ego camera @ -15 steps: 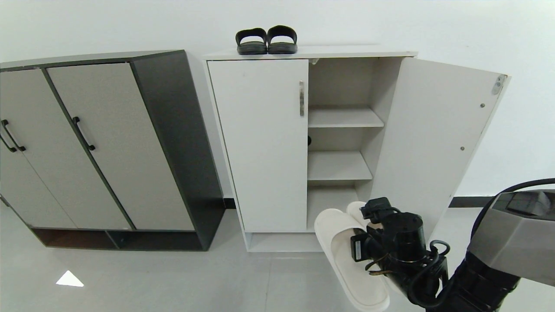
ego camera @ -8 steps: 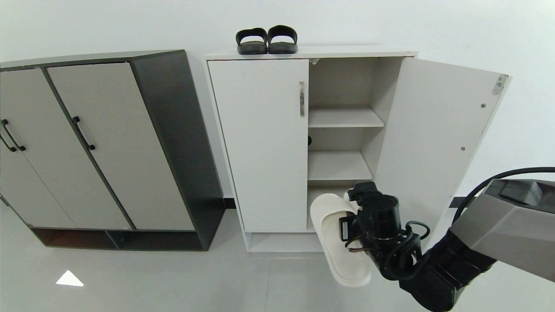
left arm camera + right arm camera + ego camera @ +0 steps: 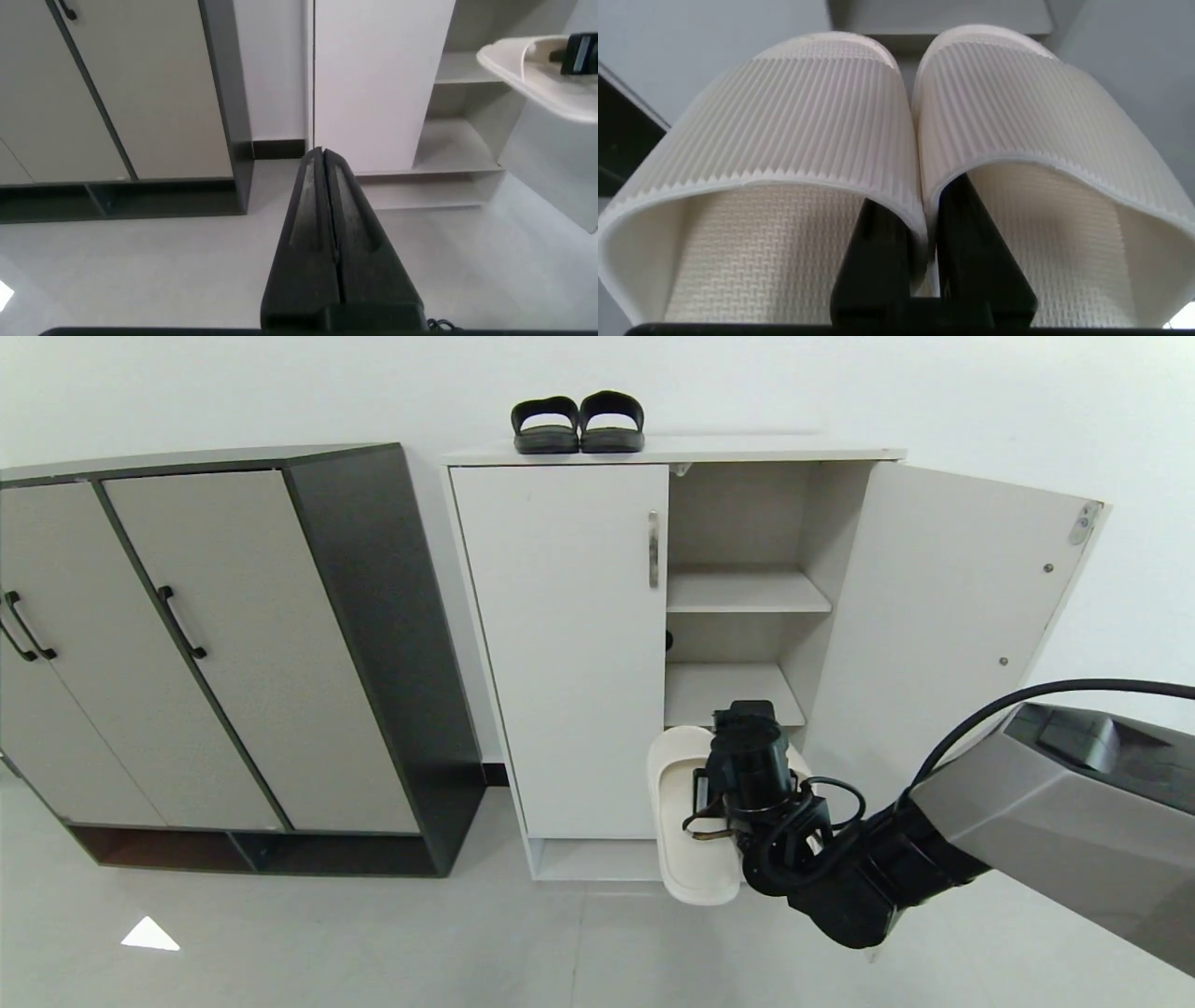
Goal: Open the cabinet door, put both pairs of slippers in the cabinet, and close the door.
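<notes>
Pinching the adjoining inner strap edges of the white slippers (image 3: 686, 821) between its two fingers, the right hand (image 3: 747, 775) held the pair side by side. The toes pointed toward the open compartment of the white cabinet (image 3: 747, 450), just in front of the lowest bay and below the middle shelf (image 3: 728, 691). The grip bore on thin strap edges only, so the likeliest fault was judged to be slippage: one slipper could twist or drop out if the pair brushed anything. One slipper hung partly in front of the closed left door (image 3: 569, 644), so a straight advance risked catching its toe on that door's edge. The open right door (image 3: 934, 644) stood close beside the right arm, and a sideways correction could knock it and swing it. An entry set too high risked striking the underside of the middle shelf, and one set too low, the cabinet floor. The black slippers (image 3: 579, 422) rested on the cabinet top above the closed door, not yet stowed. The left hand (image 3: 322, 163), fingers pressed together and holding nothing, hung low over the floor (image 3: 140, 252), facing the cabinets and well apart from the work.
</notes>
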Tool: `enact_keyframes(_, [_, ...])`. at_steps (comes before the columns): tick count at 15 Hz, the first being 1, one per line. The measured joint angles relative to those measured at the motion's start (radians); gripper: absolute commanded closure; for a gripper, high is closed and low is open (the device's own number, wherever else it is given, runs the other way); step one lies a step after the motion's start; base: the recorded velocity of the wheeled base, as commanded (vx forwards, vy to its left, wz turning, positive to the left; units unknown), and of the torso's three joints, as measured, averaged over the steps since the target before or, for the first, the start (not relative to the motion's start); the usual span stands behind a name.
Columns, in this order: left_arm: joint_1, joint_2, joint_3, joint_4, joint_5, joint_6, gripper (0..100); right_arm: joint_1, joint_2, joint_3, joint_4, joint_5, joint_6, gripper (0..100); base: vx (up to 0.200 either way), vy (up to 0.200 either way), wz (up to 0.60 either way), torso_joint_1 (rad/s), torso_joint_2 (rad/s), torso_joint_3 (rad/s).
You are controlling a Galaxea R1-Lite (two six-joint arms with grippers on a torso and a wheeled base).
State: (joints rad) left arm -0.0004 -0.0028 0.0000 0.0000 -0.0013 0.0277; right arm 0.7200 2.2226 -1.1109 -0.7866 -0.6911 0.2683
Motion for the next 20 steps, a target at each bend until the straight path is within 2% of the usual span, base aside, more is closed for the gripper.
enact_keyframes(3, [0.001, 0.0, 0.0, 0.001, -0.001, 0.001, 100, 0.002, 0.005, 0.0, 0.0, -0.002, -0.002, 100, 0.0, -0.2, 0.0, 0.004, 0.0, 0.001])
enact_keyframes(6, [0.0, 0.001, 0.0, 0.0, 0.0, -0.002, 100, 0.008, 0.027, -0.032, 0.0, -0.001, -0.027, 100, 0.0, 0.0, 0.0, 0.0, 0.0, 0.0])
enact_keyframes(9, [0.001, 0.001, 0.0, 0.0, 0.001, -0.025, 100, 0.015, 0.064, -0.076, -0.001, 0.003, -0.031, 100, 0.0, 0.0, 0.0, 0.0, 0.0, 0.0])
enact_keyframes(20, [0.0, 0.002, 0.0, 0.0, 0.0, -0.023, 100, 0.042, 0.15, -0.084, -0.067, 0.008, -0.033, 100, 0.0, 0.0, 0.0, 0.0, 0.0, 0.0])
